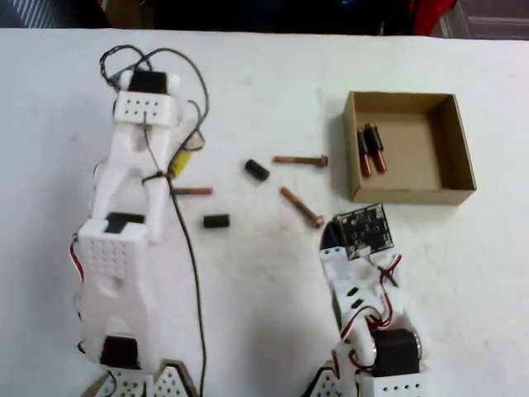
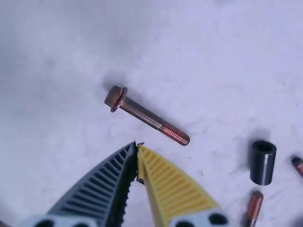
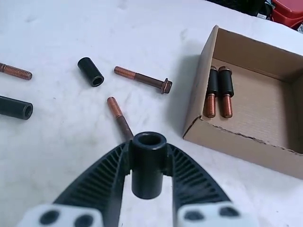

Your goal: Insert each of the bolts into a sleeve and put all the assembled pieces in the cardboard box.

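Table (image 1: 273, 74): white, everything lies on it.
Cardboard box (image 1: 351, 149): open, with two assembled pieces (image 1: 370, 150) side by side inside.
Left gripper (image 2: 137, 147): fingers pressed together on nothing, just beside a loose bolt (image 2: 144, 115).
Right gripper (image 3: 147, 150): pinching a black sleeve (image 3: 148, 175) upright; the sleeve hides the head of a second bolt (image 3: 118, 116).
Third bolt (image 1: 194, 191): between a loose sleeve and the cardboard box.
Loose sleeves (image 1: 257, 170): two, lying on the table.

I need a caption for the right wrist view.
Right gripper, jaws shut on a black sleeve, near loose bolts; two assembled pieces in cardboard box.
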Tool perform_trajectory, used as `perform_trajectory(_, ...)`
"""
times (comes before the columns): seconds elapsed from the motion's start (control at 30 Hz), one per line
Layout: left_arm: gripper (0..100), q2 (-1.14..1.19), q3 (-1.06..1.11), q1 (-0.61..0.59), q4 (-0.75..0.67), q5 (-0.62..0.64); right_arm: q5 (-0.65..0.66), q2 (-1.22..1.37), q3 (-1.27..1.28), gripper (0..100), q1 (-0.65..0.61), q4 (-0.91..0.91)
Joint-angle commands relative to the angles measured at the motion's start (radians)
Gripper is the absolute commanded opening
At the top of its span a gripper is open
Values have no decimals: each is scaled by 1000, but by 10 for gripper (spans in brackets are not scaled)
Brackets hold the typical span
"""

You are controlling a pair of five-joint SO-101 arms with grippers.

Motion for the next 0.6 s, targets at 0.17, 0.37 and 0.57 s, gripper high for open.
perform_trajectory(0.17, 27, -19, 44, -47, 6, 241, 17, -16, -3, 16, -7, -2)
perform_trajectory(0.37, 28, -19, 173, -35, -110, 241, 17, -16, -3, 16, -7, -2)
perform_trajectory(0.57, 28, -19, 201, -28, -161, 242, 17, -16, -3, 16, -7, -2)
